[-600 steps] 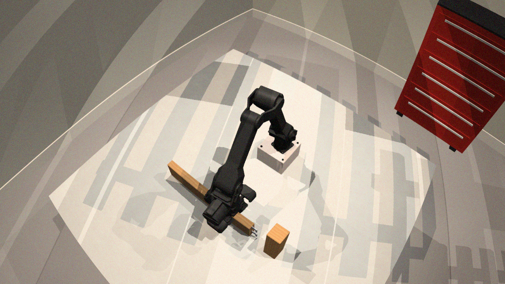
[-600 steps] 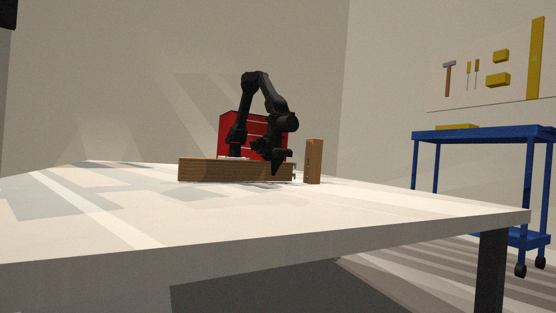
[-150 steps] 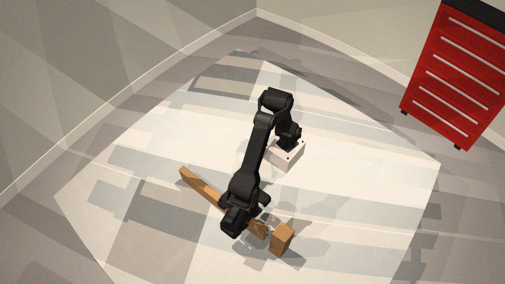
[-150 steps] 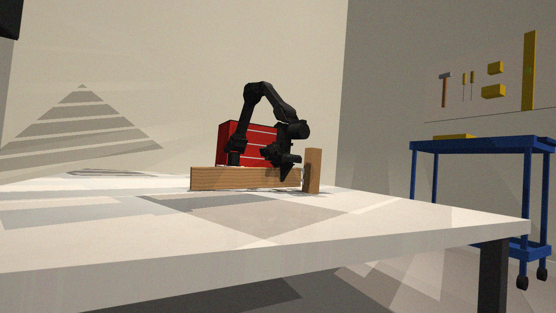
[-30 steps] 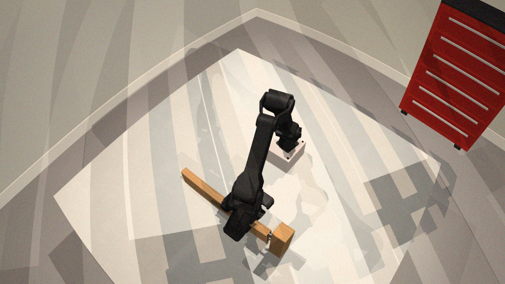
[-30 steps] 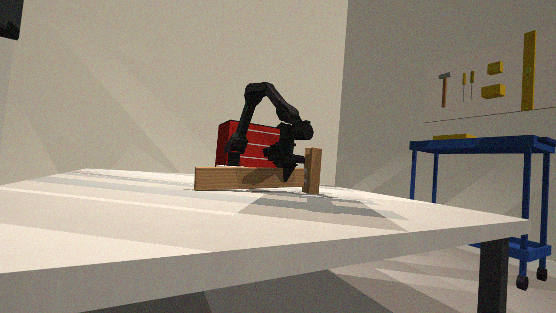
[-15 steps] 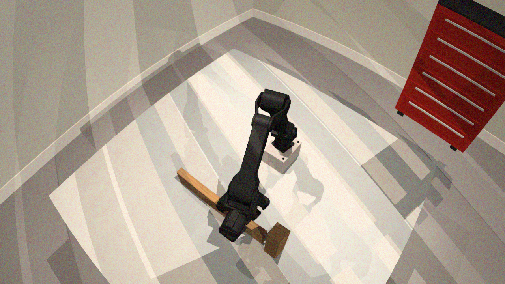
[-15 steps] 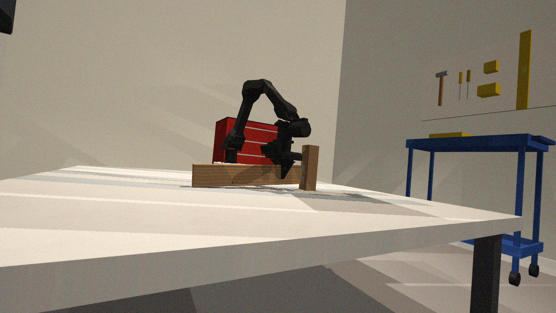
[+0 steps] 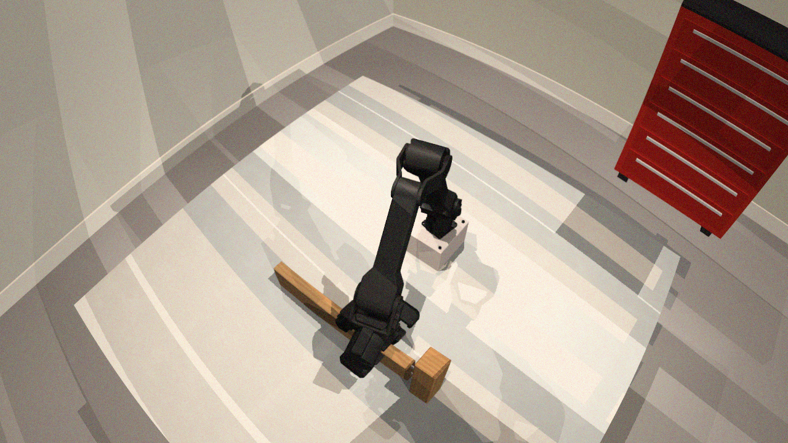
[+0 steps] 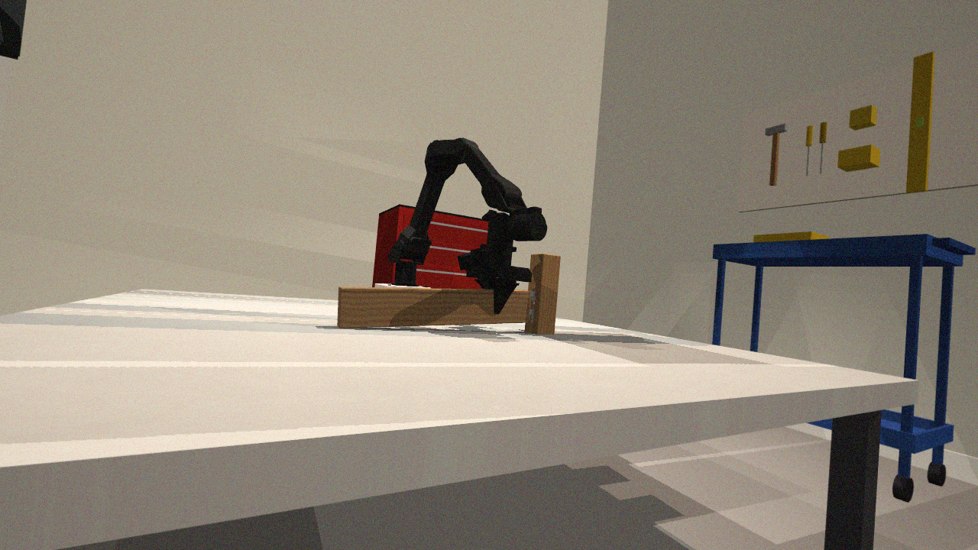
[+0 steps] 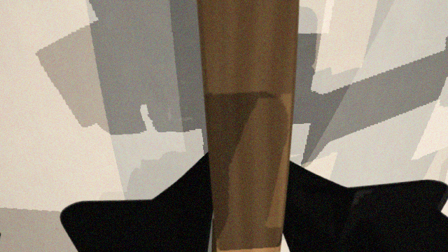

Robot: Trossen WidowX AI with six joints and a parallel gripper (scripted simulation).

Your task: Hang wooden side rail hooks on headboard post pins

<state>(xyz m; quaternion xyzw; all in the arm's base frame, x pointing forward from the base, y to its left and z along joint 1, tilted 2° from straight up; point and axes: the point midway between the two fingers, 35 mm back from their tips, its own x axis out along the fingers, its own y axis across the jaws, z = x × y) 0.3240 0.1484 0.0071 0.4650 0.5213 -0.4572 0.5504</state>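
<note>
The wooden side rail [image 9: 308, 295] [image 10: 383, 307] [image 11: 248, 52] stands on edge, its far end on the table [image 9: 181, 308] [image 10: 273, 389]; its other end seems slightly raised. My gripper [image 10: 503, 297] [image 11: 237, 155] is shut on the rail near the raised end, one finger on each side. The upright headboard post [image 9: 431, 377] [image 10: 545, 294] stands at that end, very close to it. Small bits of metal show in the narrow gap between rail and post. The slot's inside and the pins are hidden, so I cannot tell whether the hooks sit on the pins.
The arm's pale base block [image 9: 435, 253] stands behind the rail. A red drawer cabinet [image 9: 699, 121] [image 10: 451, 249] is beyond the table. A blue cart [image 10: 820, 253] stands to the right in the exterior view, with tools on the wall above it.
</note>
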